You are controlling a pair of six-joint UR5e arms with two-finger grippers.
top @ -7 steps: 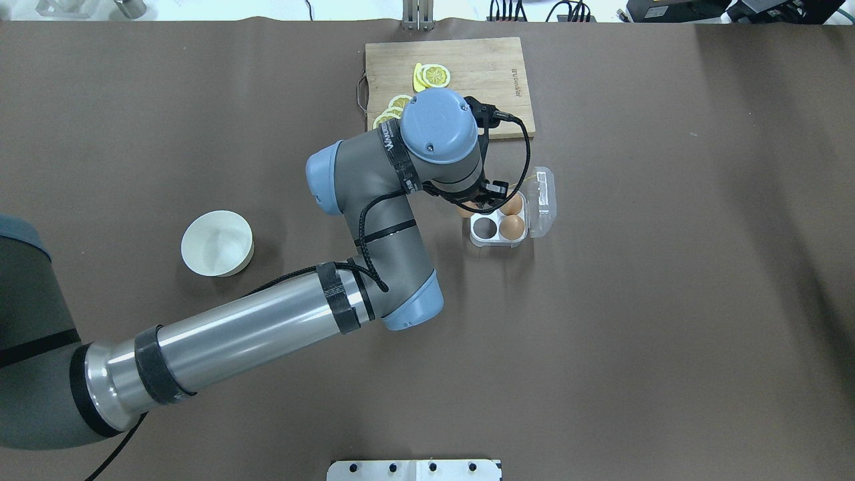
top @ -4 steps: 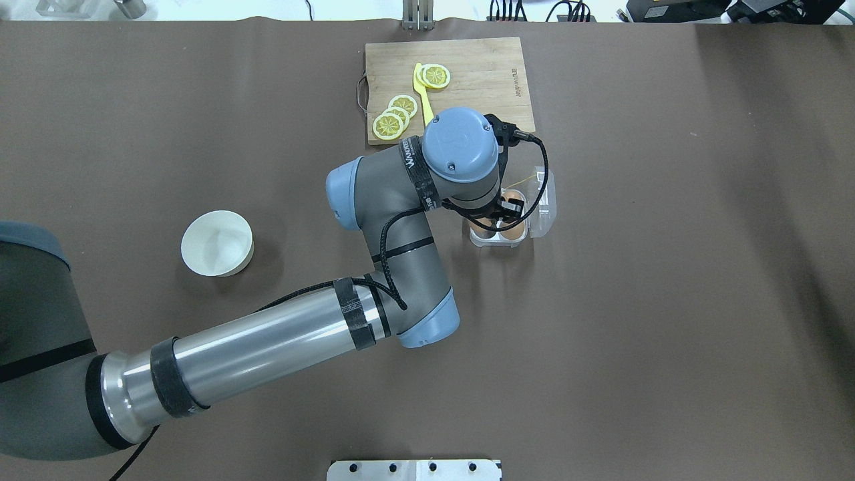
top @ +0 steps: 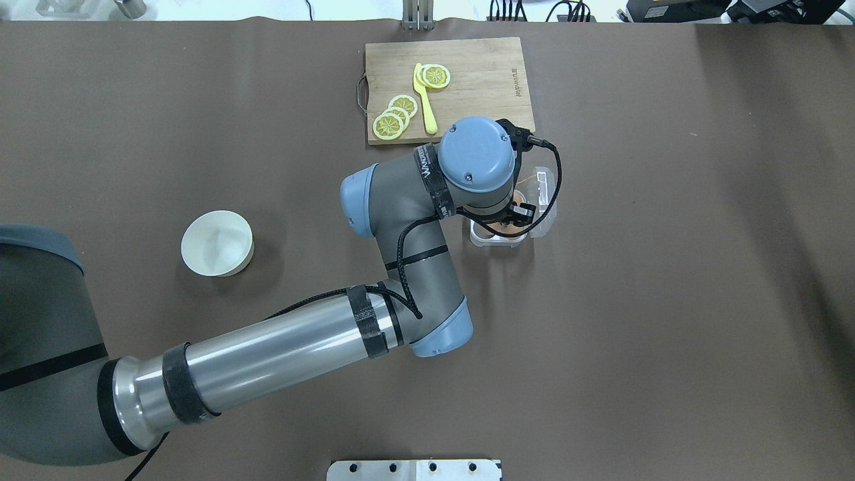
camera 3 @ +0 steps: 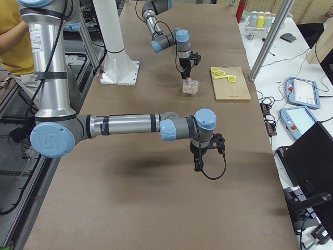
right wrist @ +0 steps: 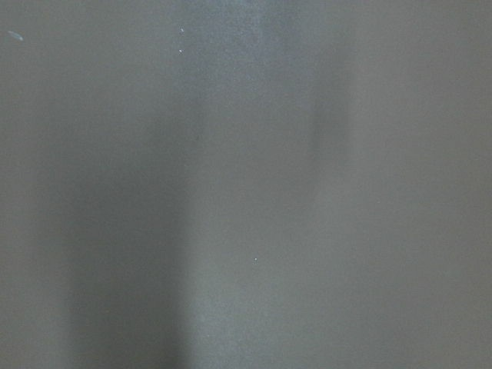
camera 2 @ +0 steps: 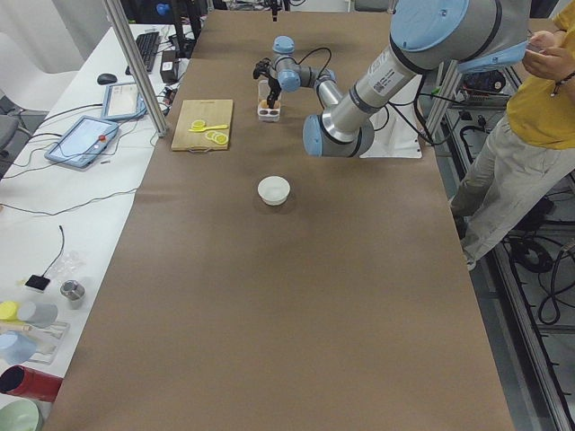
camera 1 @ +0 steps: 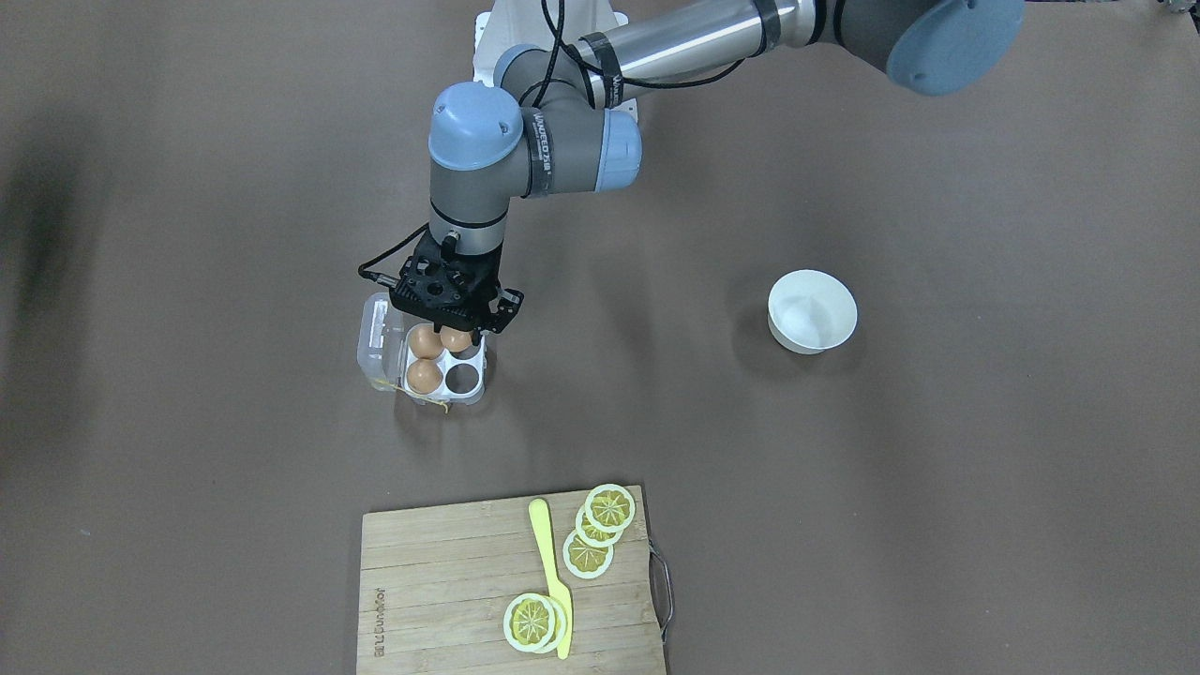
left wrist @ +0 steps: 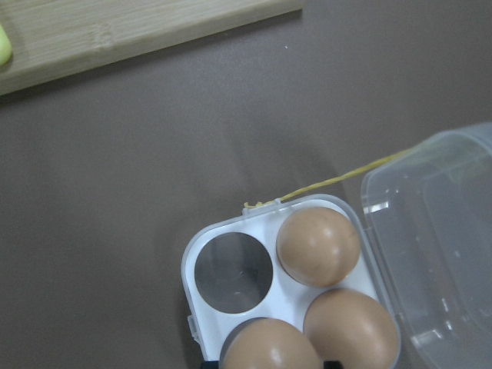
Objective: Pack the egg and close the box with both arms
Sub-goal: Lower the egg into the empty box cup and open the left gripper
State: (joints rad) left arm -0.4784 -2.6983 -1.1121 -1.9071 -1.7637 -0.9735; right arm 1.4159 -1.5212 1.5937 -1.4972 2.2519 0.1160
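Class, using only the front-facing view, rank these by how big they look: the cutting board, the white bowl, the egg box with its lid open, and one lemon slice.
1. cutting board
2. egg box, lid open
3. white bowl, close behind the box
4. lemon slice

- Egg point(left wrist: 269, 347): clamped in the left gripper point(camera 1: 457, 330); lower part cut off by the wrist view's bottom edge.
- Box point(top: 544, 200): from overhead, cells mostly hidden under the left arm point(top: 394, 200) (lid edge shows).
- Right gripper point(camera 3: 199, 165): too small to tell its opening.
- Table point(right wrist: 246, 184): right wrist view, a blurred brown surface.
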